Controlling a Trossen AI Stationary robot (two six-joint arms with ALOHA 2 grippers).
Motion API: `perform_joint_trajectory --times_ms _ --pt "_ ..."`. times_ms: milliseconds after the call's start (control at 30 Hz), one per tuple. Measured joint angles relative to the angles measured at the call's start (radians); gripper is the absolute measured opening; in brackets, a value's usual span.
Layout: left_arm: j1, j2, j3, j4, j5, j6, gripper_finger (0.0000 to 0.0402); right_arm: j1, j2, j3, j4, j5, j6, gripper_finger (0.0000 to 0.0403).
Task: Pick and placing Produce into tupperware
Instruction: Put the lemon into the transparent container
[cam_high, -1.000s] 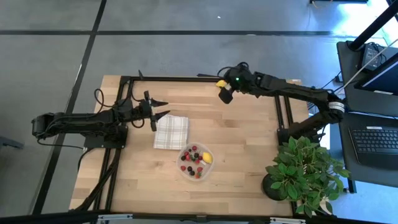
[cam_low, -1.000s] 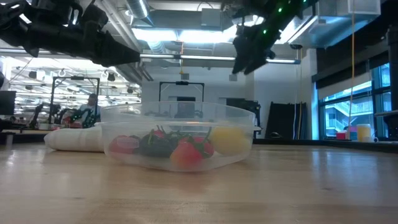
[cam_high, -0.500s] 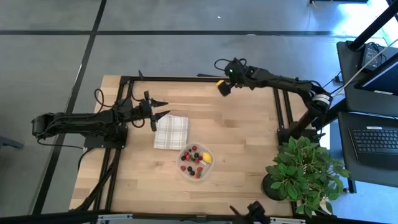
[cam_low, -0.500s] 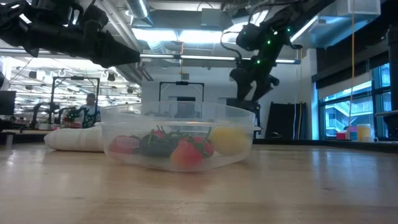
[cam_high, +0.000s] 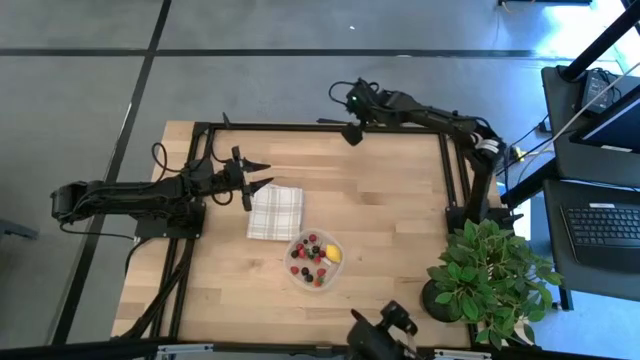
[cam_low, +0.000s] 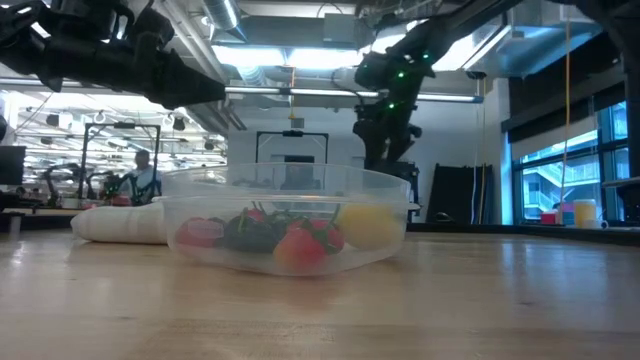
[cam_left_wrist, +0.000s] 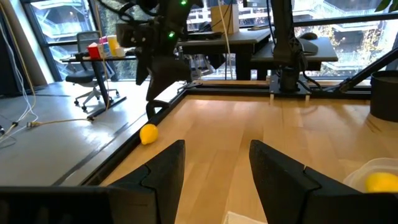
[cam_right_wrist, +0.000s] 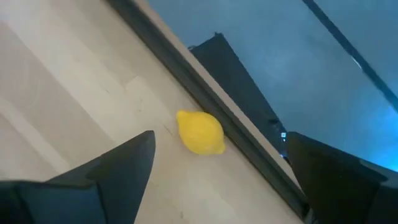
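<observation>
**Right gripper hanging wide open over a lemon at the table's far edge**

The right gripper (cam_high: 352, 132) is hovering at the far edge of the wooden table (cam_high: 390, 230), its 2 fingers (cam_right_wrist: 106, 171) spread wide and holding nothing. A small yellow lemon (cam_right_wrist: 200, 132) is lying between them in the right wrist view, resting on the wood just beside the black frame rail (cam_right_wrist: 205, 102) that is bordering the table. The rail is leaving little room on that side; the bare wood on the other side is lying open. The lemon is smooth, oval, with pointed tips, and its long axis is running roughly along the rail.

The clear tupperware (cam_high: 316, 261) is sitting near the table's middle, touching the corner of the checked folded cloth (cam_high: 275, 212). It is holding red and dark berries (cam_low: 300, 243) and 1 more lemon (cam_high: 333, 254) against its right wall.

The left gripper (cam_high: 258, 175) is waiting just beside the cloth, its fingers (cam_left_wrist: 163, 171) standing partly apart and empty. A potted plant (cam_high: 485, 272) is standing at the right near corner.
</observation>
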Motion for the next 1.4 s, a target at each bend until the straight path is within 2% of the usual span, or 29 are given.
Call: perform_joint_trajectory --times_ms 167,333,833,1000,1400 --pt "0.000 0.000 0.000 -0.020 0.000 0.000 0.0173 -0.008 0.094 0.113 -0.099 -0.069 -0.054 0.0359" --pt "0.000 0.000 0.000 -0.022 0.000 -0.001 0.0173 -0.027 0.158 0.159 -0.122 -0.078 -0.096 0.0359" --pt "0.000 0.000 0.000 -0.023 0.000 -0.001 0.0173 -0.082 0.253 0.164 -0.123 -0.104 -0.261 0.0359" --pt "0.000 0.000 0.000 -0.023 0.000 -0.002 0.0173 -0.087 0.284 0.164 -0.118 -0.154 -0.268 0.0359" --pt "0.000 0.000 0.000 -0.023 0.000 -0.002 0.0173 -0.091 0.342 0.164 -0.098 -0.188 -0.287 0.0359"
